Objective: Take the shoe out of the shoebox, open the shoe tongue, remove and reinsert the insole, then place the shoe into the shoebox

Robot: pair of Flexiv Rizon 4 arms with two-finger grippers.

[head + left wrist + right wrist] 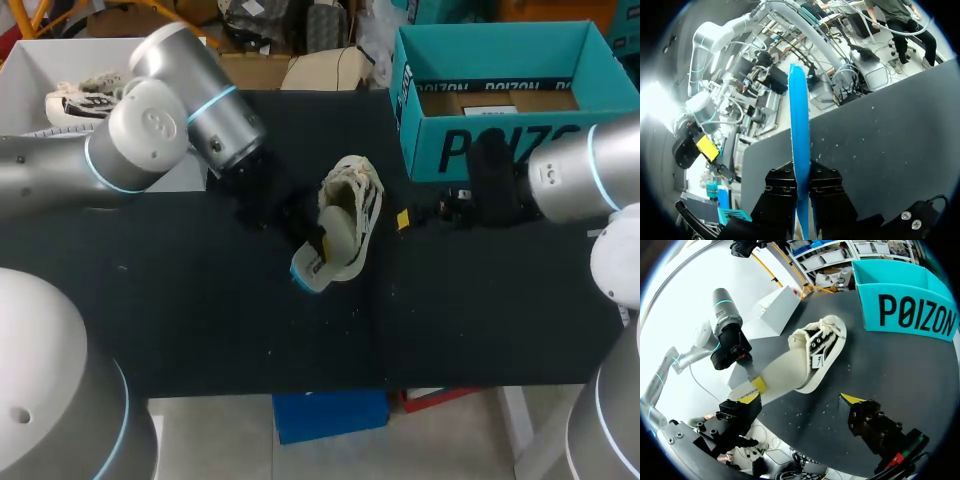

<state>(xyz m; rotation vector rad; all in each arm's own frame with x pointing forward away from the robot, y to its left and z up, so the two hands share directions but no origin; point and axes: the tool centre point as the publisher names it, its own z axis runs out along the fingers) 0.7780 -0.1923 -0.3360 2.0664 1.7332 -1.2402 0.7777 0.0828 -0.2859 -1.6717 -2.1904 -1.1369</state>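
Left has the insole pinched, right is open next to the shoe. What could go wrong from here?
1. The cream low-top shoe with black eyelets lies loose on the black table. The right gripper is open and apart from it, so moving the insole may drag the shoe along.
2. The left gripper pinches only the end of the cream, blue-backed insole, which could bend or slip out.

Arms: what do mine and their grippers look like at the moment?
The left arm and right arm are silver-grey with rounded joints ringed in light blue. The left gripper and right gripper have black, screw-studded bodies; the right's fingers end in yellow tips. A thin black cable loops beside the left gripper.
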